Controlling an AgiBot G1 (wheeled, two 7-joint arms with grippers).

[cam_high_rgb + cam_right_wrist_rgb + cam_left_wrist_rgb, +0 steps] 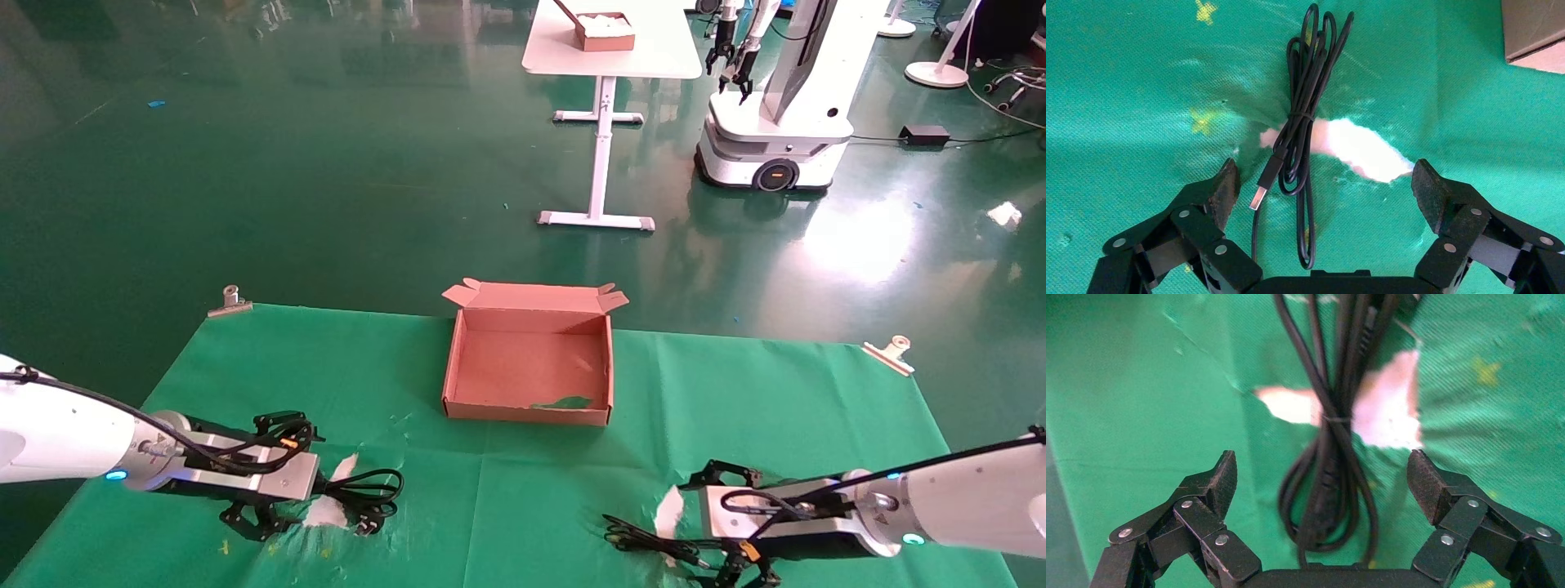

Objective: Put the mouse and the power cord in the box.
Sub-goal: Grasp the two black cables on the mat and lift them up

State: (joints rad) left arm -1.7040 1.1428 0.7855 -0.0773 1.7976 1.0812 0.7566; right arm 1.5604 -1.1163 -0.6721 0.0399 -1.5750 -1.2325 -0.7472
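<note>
Head view: the box (529,367) sits open at the middle of the green cloth (490,506), its lid flap folded back on the far side, and nothing lies inside it. The left gripper (270,469) hangs low over the near left part of the cloth, with the power cord (368,492) lying just in front of it beside a torn pale patch. The right gripper (723,523) is low at the near right, and a bundle of thin black cable (645,539) lies on the cloth by it; the mouse body itself does not show in any view.

Left wrist view: the left gripper (1321,478) has its jaws spread wide, and the looped, tied power cord (1330,471) lies on the cloth between them, not touched by either pad.

Right wrist view: the right gripper (1324,190) is likewise spread wide, with the tied thin cable (1300,141) and its USB plug (1259,196) lying between the pads, untouched; a corner of the box (1532,30) shows farther off.

Judging by this, nothing is packed yet: both things rest on the cloth, and each has yet to be grasped, lifted and carried into the box
</note>
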